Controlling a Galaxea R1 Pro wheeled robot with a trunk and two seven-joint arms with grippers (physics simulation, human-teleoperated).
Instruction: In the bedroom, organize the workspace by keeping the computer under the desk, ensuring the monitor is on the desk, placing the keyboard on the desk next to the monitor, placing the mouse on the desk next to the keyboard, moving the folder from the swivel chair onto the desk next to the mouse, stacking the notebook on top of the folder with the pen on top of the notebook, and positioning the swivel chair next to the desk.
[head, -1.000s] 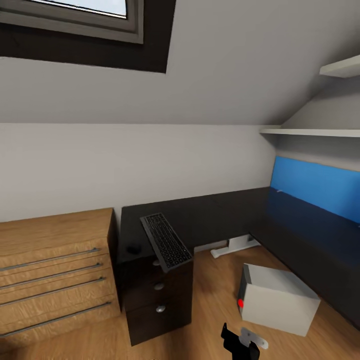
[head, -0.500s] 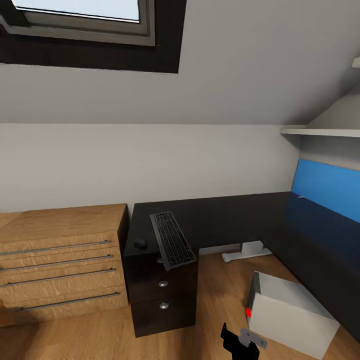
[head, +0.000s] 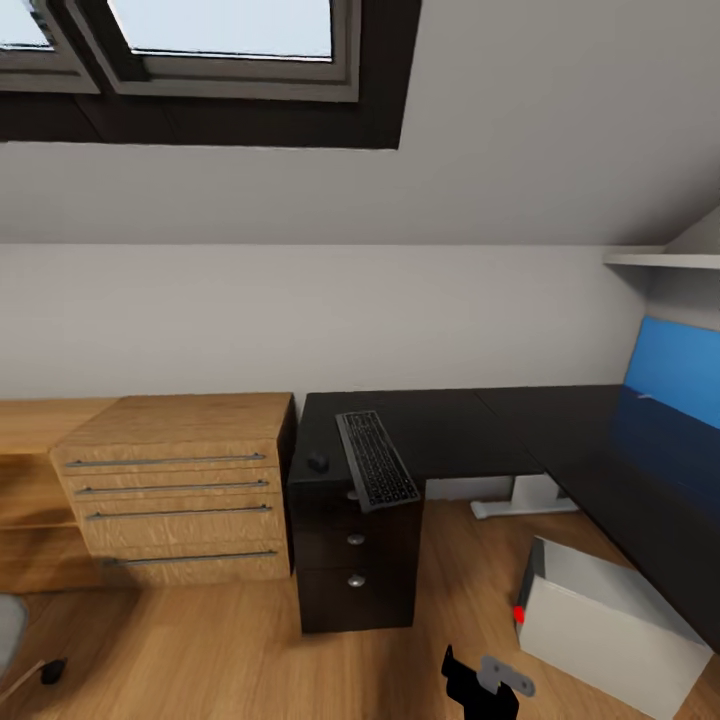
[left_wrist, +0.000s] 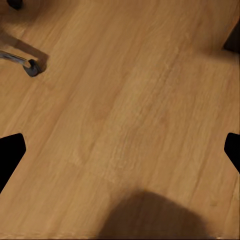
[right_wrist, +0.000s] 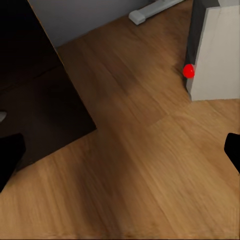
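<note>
The black L-shaped desk (head: 470, 425) stands against the grey wall. The keyboard (head: 376, 472) lies on its left end, its near end hanging over the desk's edge, and the mouse (head: 318, 462) sits just left of it. On the floor by the desk's right wing is the computer (head: 600, 630) (right_wrist: 215, 55) with its red light. A grey edge and a wheel of the swivel chair (head: 10, 630) (left_wrist: 31, 66) show. My left gripper (left_wrist: 120, 152) and right gripper (right_wrist: 120, 152) hang open over bare floor. The monitor, folder, notebook and pen are out of view.
A light wood drawer unit (head: 175, 485) stands left of the desk, touching it. A blue wall panel (head: 685, 375) backs the desk's right wing, under a white shelf (head: 660, 260). Part of my right arm (head: 483, 688) shows low. Wood plank floor (head: 200, 650) lies before the furniture.
The camera has turned left: desk, keyboard and computer have slid right in the picture, more of the drawer unit shows, and the chair's edge has come in. No object has moved.
</note>
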